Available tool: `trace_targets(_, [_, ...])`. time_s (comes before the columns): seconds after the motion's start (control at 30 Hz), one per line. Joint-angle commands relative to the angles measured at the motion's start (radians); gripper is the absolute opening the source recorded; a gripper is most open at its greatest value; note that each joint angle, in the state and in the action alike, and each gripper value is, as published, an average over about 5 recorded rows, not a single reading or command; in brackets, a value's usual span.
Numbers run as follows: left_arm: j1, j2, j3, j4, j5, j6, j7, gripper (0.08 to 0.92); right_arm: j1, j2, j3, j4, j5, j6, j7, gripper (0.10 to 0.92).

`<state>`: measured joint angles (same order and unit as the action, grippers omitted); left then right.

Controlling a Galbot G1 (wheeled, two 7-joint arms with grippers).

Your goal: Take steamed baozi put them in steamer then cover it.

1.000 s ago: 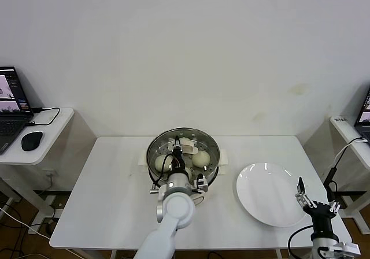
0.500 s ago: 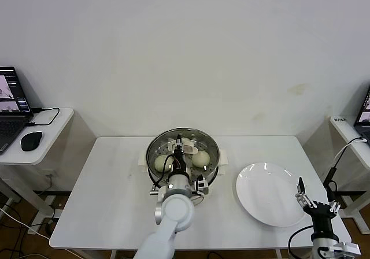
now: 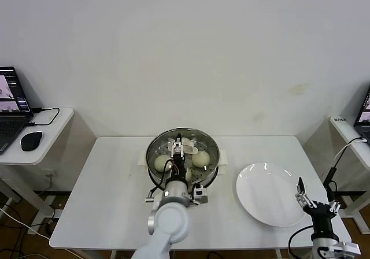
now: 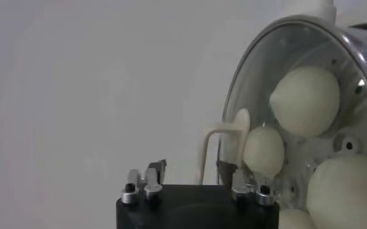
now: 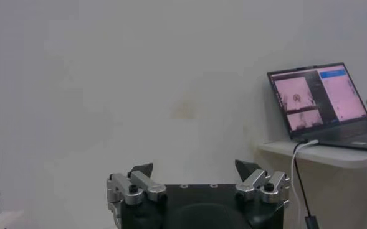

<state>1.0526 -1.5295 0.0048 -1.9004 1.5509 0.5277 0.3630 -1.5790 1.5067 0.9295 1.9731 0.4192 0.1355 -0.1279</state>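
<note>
The steamer (image 3: 151, 155) stands at the table's middle back with cream-white baozi (image 3: 162, 163) inside. The glass cover (image 4: 258, 74) lies on it, its cream-white handle (image 3: 186, 150) at centre. In the left wrist view four baozi (image 4: 305, 99) show through the glass. My left gripper (image 3: 181, 156) is over the steamer's near side, open. The handle (image 4: 224, 140) stands just beyond its fingertips, not gripped; the gripper (image 4: 192, 168) is empty. My right gripper (image 3: 306, 198) is parked open at the front right, also seen in its wrist view (image 5: 195, 168).
An empty white plate (image 3: 269, 192) lies right of the steamer, beside my right gripper. A side table at the left holds a laptop (image 3: 11, 111) and a mouse (image 3: 32, 140). Another laptop (image 5: 317, 96) sits on a table at the right.
My left arm has drawn back toward the table's front edge, away from the cover's handle. The cover stays on the steamer. The right arm has not moved.
</note>
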Motion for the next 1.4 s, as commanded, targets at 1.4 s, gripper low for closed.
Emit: trace_targets(1.4, [0.717,0.139,-0.742,-0.188,-1.544,-0.475,-0.292,0.823,-0.14,-0.118,-0.181,-0.005,-0.219,-0.187,0.076,0.823])
